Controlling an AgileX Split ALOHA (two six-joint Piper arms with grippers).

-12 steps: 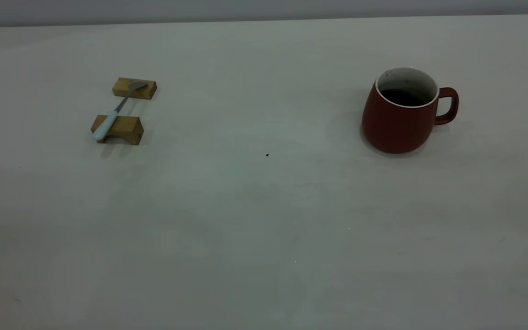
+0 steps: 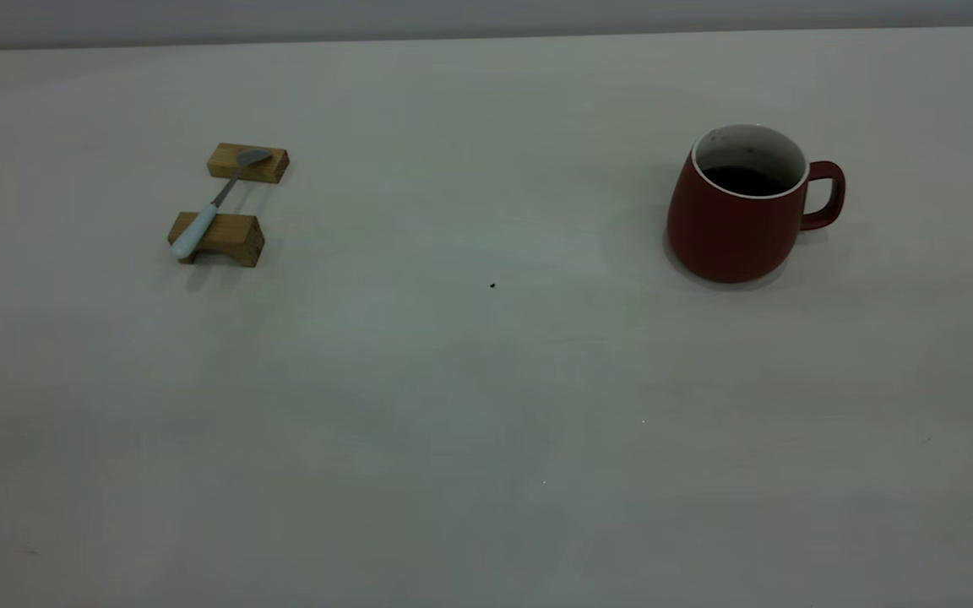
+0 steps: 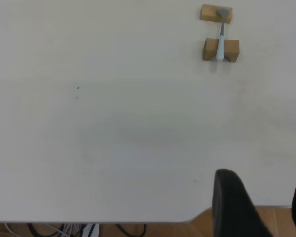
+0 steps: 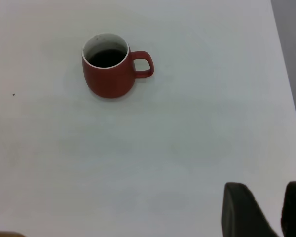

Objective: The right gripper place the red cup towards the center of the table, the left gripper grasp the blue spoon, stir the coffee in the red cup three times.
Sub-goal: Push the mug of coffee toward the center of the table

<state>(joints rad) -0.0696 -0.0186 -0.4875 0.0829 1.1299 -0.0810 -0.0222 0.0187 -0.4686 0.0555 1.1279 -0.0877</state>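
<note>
Showing only in wrist views, seemingly parted jaws: left gripper (image 3: 259,207), right gripper (image 4: 266,210).

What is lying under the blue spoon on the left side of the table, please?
The blue spoon bridges two wooden blocks: its bowl rests on the far block, its handle on the near block. Bare table shows beneath the neck. The block tops under the spoon are covered.

Table (image 2: 453,405): matt, smooth off-white. Red cup (image 2: 727,228): satin ceramic, white glazed inside. Blue spoon (image 2: 214,205): glossy pale handle, dull grey metal neck and bowl. Blocks (image 2: 229,238): bare tan wood.
</note>
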